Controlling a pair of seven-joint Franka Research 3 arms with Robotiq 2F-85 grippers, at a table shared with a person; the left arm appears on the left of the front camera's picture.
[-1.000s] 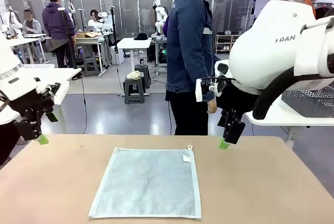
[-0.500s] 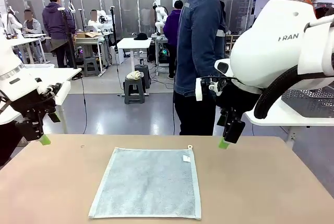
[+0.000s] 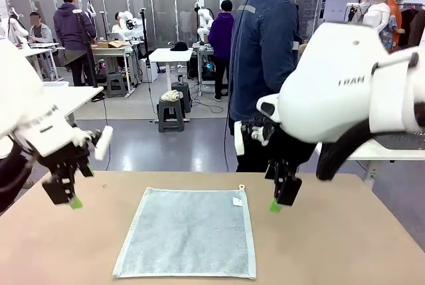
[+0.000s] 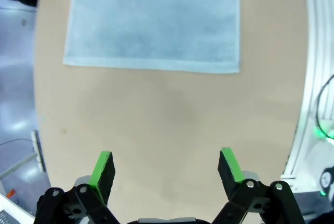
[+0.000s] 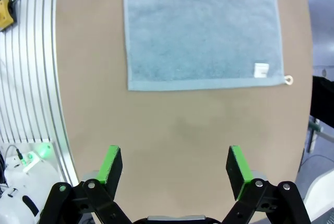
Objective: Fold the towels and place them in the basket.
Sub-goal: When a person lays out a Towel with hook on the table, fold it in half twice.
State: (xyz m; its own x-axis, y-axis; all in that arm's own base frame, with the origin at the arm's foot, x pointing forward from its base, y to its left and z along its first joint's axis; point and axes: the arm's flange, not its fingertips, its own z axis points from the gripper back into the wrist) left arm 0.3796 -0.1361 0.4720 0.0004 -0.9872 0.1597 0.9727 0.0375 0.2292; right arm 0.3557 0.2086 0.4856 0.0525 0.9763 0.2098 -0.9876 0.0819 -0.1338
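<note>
A pale mint towel [image 3: 188,232] lies flat and unfolded in the middle of the table [image 3: 332,245], with a small white label and a corner loop at its far right corner. It is also in the left wrist view [image 4: 154,20] and the right wrist view [image 5: 201,28]. My left gripper [image 3: 72,200] hangs open above the table, left of the towel, nothing between its fingers [image 4: 103,167]. My right gripper [image 3: 277,203] hangs open just right of the towel's far right corner, with empty fingers [image 5: 237,171]. The basket is out of view.
A person in a denim jacket [image 3: 262,52] stands at the table's far edge, right of centre. Bare tabletop surrounds the towel on both sides. Other people and work tables stand in the room behind.
Both grippers have come down and inward toward the towel's sides. The person at the far side has shifted to the right. The towel has not moved.
</note>
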